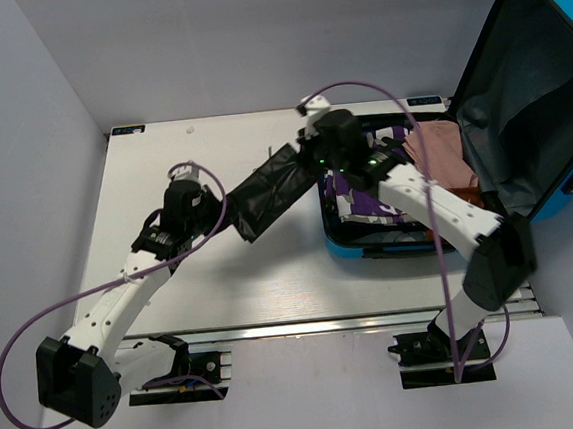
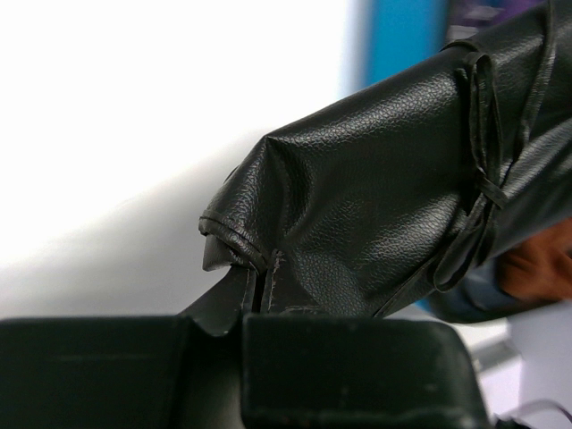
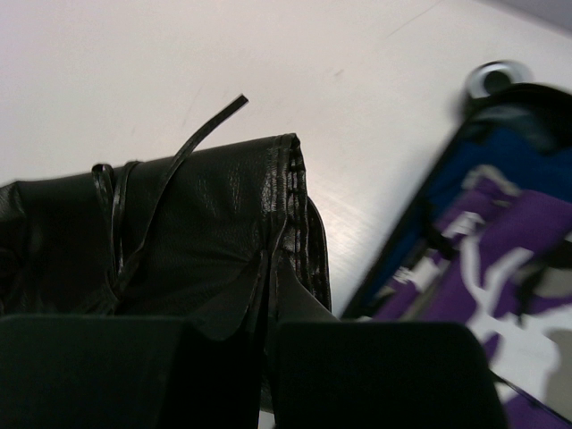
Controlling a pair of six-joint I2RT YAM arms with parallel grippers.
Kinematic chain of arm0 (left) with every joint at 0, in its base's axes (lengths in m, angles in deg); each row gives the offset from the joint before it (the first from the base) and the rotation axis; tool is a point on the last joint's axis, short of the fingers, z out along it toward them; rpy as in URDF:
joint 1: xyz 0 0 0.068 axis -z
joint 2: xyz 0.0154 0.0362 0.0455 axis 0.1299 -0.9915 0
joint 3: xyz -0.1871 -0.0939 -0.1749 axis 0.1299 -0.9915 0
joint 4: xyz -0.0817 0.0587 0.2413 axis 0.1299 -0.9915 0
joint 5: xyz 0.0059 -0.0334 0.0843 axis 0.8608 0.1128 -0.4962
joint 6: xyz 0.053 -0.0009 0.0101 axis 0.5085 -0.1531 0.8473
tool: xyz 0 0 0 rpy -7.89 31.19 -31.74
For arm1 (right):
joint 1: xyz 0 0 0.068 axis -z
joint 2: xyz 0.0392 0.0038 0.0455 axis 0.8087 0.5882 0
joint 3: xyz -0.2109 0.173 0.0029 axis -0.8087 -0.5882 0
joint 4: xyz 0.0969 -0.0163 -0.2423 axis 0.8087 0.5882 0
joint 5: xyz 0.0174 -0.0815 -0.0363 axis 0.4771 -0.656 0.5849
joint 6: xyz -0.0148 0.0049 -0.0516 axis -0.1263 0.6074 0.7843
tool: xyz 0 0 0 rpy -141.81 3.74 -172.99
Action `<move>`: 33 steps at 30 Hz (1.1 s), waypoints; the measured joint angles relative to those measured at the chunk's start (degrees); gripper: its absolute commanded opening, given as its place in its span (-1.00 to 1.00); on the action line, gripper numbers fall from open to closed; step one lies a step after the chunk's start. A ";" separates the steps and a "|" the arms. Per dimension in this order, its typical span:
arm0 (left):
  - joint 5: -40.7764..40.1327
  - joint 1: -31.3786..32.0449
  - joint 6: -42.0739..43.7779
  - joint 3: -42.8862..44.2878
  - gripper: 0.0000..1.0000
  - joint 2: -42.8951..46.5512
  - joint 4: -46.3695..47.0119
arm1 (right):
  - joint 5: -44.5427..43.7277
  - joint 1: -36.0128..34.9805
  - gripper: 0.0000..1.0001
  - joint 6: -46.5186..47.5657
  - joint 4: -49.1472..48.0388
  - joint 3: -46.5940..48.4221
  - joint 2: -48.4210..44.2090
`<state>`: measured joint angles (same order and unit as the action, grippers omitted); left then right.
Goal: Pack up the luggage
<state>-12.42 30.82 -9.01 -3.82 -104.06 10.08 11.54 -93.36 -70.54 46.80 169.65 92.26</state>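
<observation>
- Our left claw [image 2: 259, 290] and right claw [image 3: 266, 299] are each clamped on a thin edge of the black roll [image 1: 270, 194]; either grip could slip.
- The luggage [image 1: 370, 249] lies open on our right; we judge the roll may catch its rim.

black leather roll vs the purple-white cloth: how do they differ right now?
The black grained leather-look roll is pinched at each end by the left gripper and right gripper, beside the blue hard-shell suitcase; the purple-and-white printed cloth lies ungripped inside it. The roll is plain black, tied with thin cords; the cloth is patterned. Both are soft.
</observation>
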 measured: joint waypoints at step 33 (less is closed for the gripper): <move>-5.44 31.28 14.78 26.38 -1.00 -40.68 16.74 | -20.92 25.79 -0.77 -12.68 0.90 -52.92 -47.10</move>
<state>-17.86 62.10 5.77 22.56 -144.73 26.83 -9.38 -67.57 -83.22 47.70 116.74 45.16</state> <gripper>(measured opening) 0.056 0.026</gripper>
